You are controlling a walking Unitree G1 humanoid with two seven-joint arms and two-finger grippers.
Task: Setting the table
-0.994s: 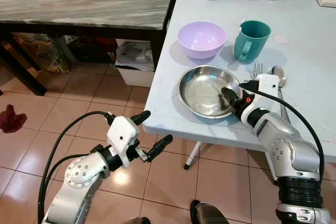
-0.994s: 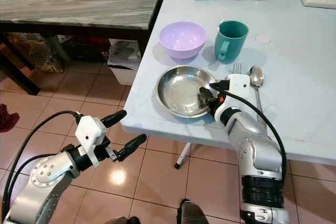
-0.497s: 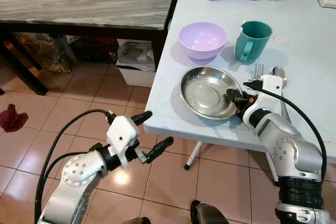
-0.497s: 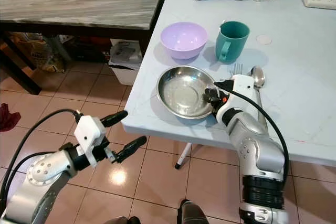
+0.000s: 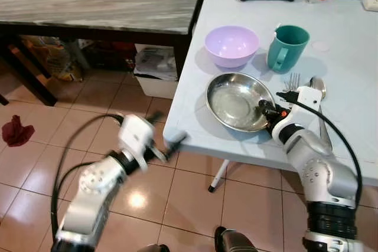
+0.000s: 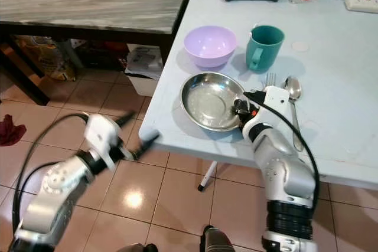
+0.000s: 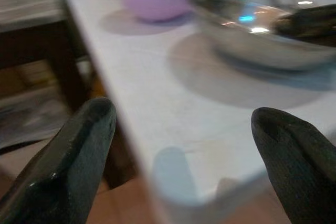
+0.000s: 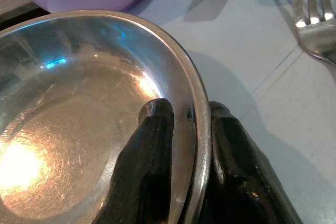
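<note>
Left claw [image 5: 170, 143] has moved to the table [image 5: 195, 123] corner.

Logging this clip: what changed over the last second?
The left gripper moved to the white table's near corner, jaws open. The right gripper stayed clamped on the steel plate's rim. Purple bowl, teal mug, fork and spoon stayed put.

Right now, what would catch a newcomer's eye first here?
The right gripper pinches the rim of the steel bowl near the white table's front edge, one finger inside, one outside. Behind it stand a lilac bowl and teal mug. The left gripper hovers open by the table corner.
</note>
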